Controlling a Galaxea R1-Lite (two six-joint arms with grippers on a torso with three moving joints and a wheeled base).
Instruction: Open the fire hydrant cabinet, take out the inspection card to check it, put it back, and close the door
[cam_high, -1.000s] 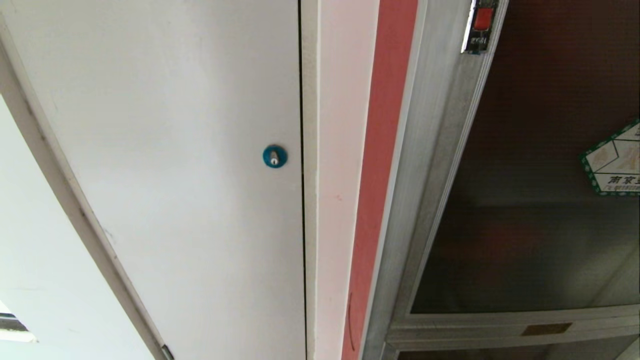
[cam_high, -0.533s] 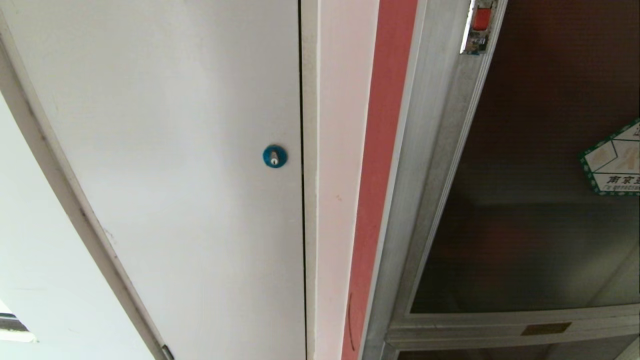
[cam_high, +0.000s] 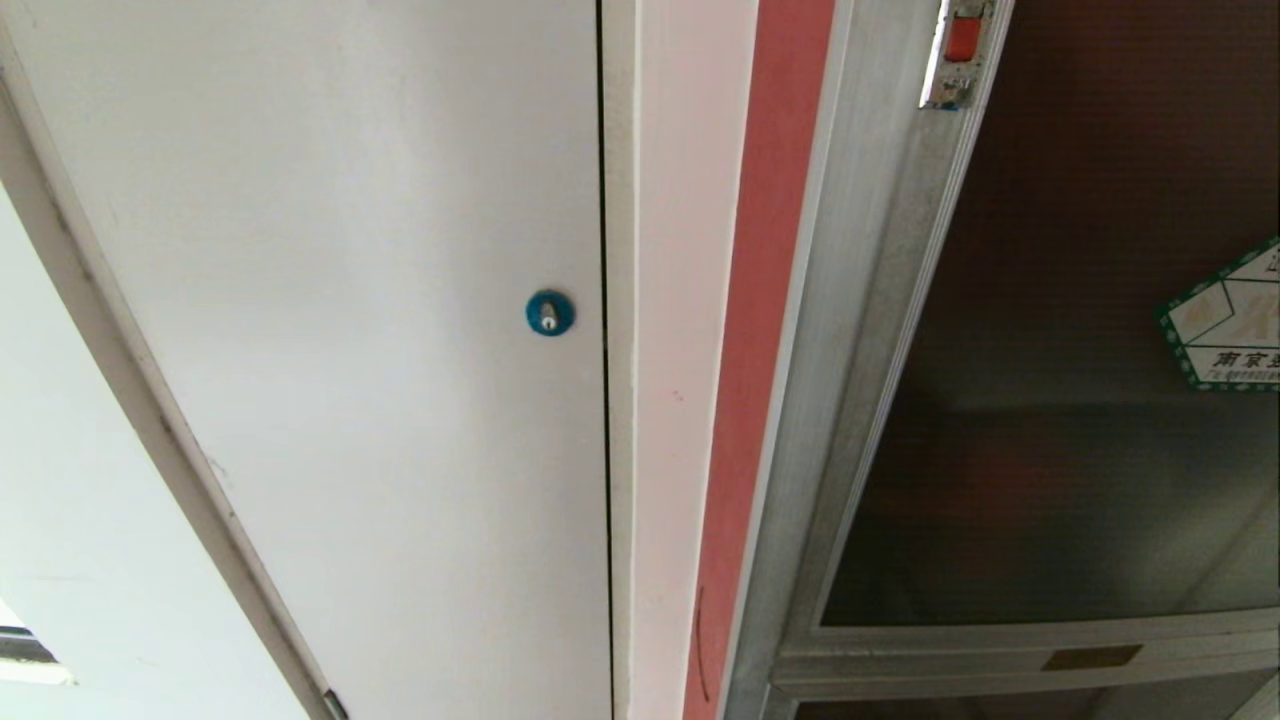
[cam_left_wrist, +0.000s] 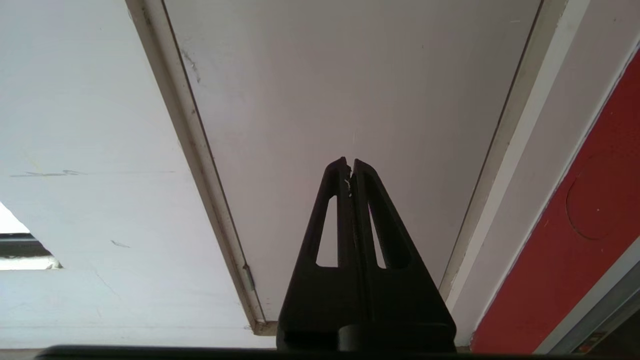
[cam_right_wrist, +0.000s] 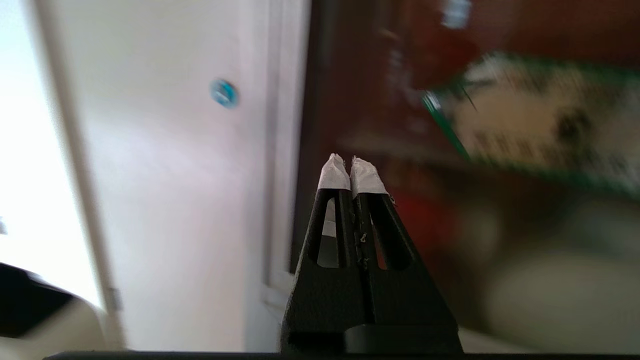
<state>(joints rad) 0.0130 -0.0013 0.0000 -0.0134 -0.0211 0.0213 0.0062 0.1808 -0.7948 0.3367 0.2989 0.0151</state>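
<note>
left gripper (cam_left_wrist: 350, 165): fingers pressed together, empty, parked facing the white door (cam_left_wrist: 350, 75); not in head view
right gripper (cam_right_wrist: 351, 165): taped fingers pressed together, pinching nothing, aimed at the left edge of the door (cam_right_wrist: 400, 100); not in head view; wrist view smeared, so contact can't be judged
white door (far left): plain panel with blue lock (cam_high: 549, 312); not part of the task
red strip (cam_high: 765, 300): runs between the white trim and the cabinet (cam_high: 850, 300) frame
cabinet: silver frame right of the strip, lower rail with a small brass plate (cam_high: 1092, 657)
latch (cam_high: 962, 40): small red tab at the door's left edge, top of head view
door: dark glass panel, looks closed and seated in the frame; sticker (cam_high: 1225, 320) green-edged, at the right border
card: not visible, probably behind the glass; dim reddish shapes are all that show through
step: likely either start (door not yet opened) or end (door just closed); these views can't settle which
next move: if opening, right gripper goes up to the latch, presses or hooks the tab, pulls the edge outward
in the way: nothing in front of the latch; the frame lip is tight beside it, so closed fingertips must land on the tab, not the aluminium
</note>
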